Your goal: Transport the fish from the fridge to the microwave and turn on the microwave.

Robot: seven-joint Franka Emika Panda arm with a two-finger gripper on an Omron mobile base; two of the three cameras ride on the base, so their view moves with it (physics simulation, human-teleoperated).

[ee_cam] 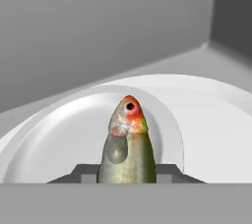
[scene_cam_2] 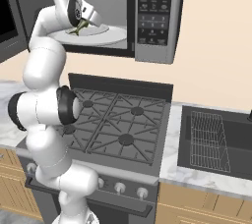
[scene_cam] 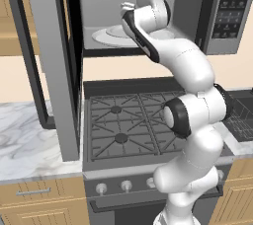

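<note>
Closest to my hand camera is the fish (ee_cam: 127, 154), nose pointing away from me with its red-orange head and dark eye up, its body pinched between the gripper (ee_cam: 127, 175) tips, jaws narrowed on its flanks. It hangs just over the white turntable plate (ee_cam: 206, 120) inside the microwave (scene_cam_2: 155, 16); I can't tell whether its belly touches the plate yet. From the right base camera I see the fish (scene_cam_2: 78, 29) held at the left part of the plate, with the arm reaching in through the open doorway above the stove (scene_cam_2: 118, 125) (burners bare). I judge I'm at the placing step: carrying is done, release isn't. Next I need to lower a touch, spread the jaws, back straight out without clipping the door (scene_cam: 54, 66), shut it, then reach the button panel (scene_cam_2: 152, 7) on the right.
</note>
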